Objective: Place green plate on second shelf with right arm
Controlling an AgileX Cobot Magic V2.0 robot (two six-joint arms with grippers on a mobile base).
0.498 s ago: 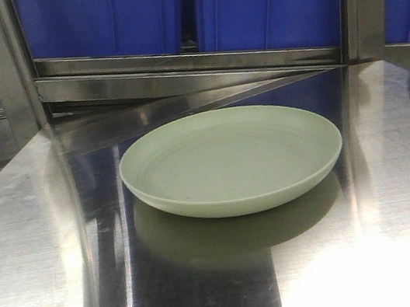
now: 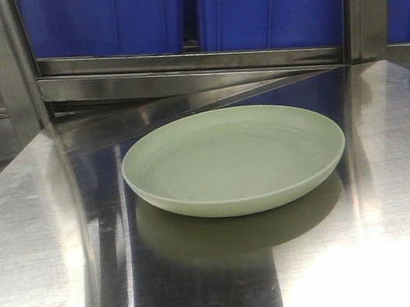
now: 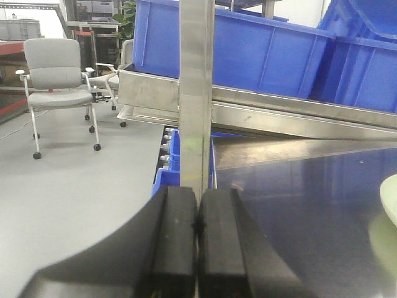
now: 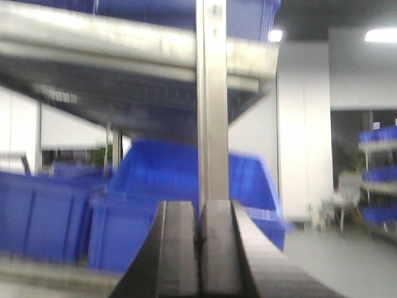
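barely anything changed from half a second back: the whole front view has slid a hair to the right, plate and background together, so the green plate (image 2: 234, 160) looks to be on the same spot of the counter (image 2: 379, 250). it's right side up, flat on the shiny steel, roughly mid-counter, with its reflection under the near rim and a tiny dark speck inside near the front. behind it runs a steel rail (image 2: 190, 65), and above that a row of blue bins (image 2: 266, 1). the plate lies free on the counter.

left claw (image 3: 197, 248) is clenched, pads pressed flat against each other and gripping nothing. it's by the left end of the counter, facing an upright post (image 3: 196, 93), and just a sliver of the plate's rim shows at the right edge of that view. an office chair (image 3: 56, 74) stands on the grey floor (image 3: 74, 198) further left.

right claw (image 4: 199, 254) is clenched the same way, empty, with a shelf post (image 4: 211, 93) straight ahead and more blue bins behind it. that view is pretty blurry.
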